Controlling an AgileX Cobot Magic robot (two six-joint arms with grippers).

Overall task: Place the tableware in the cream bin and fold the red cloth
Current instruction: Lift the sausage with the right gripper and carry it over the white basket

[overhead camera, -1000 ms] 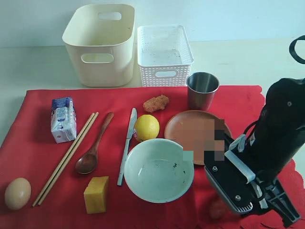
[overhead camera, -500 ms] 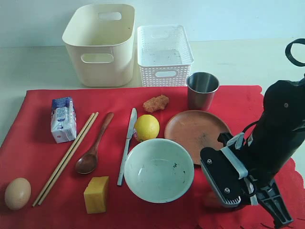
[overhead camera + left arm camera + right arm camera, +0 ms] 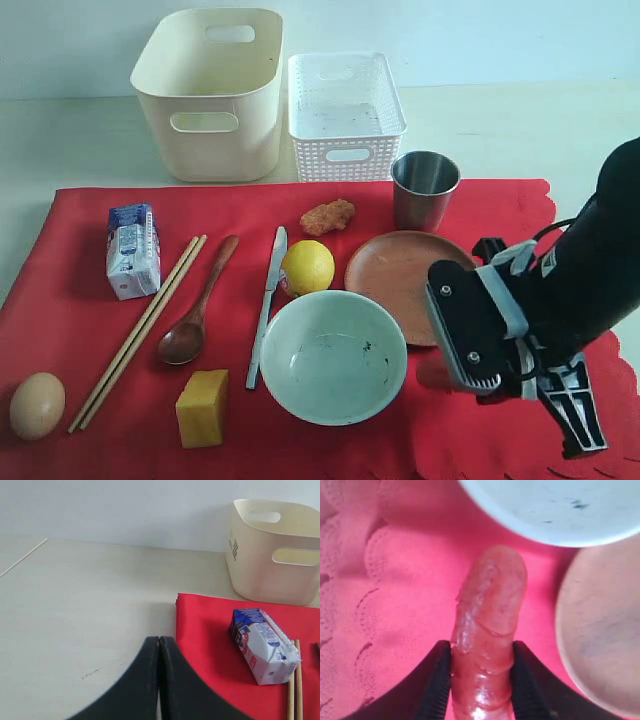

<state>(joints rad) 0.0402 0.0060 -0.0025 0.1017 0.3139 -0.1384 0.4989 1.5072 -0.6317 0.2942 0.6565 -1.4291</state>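
The red cloth (image 3: 80, 300) carries the pale bowl (image 3: 333, 356), brown plate (image 3: 400, 270), steel cup (image 3: 425, 188), dark spoon (image 3: 195, 305), chopsticks (image 3: 140, 330) and knife (image 3: 267, 300). The cream bin (image 3: 210, 95) stands behind the cloth at the back left. My right gripper (image 3: 482, 652) is shut on a glossy sausage (image 3: 492, 595) (image 3: 432, 372), just right of the bowl (image 3: 560, 505) and in front of the plate (image 3: 605, 630); its tip shows beside the arm. My left gripper (image 3: 159, 640) is shut and empty, over bare table left of the cloth (image 3: 210, 630).
A white lattice basket (image 3: 345, 115) stands next to the cream bin. On the cloth also lie a milk carton (image 3: 132, 250), lemon (image 3: 307, 267), fried piece (image 3: 327, 216), cheese block (image 3: 202, 407) and egg (image 3: 37, 405). The right arm hides part of the cloth's right edge.
The right arm has risen and drawn toward the plate with the sausage held between its fingers. Nothing else on the cloth has moved.
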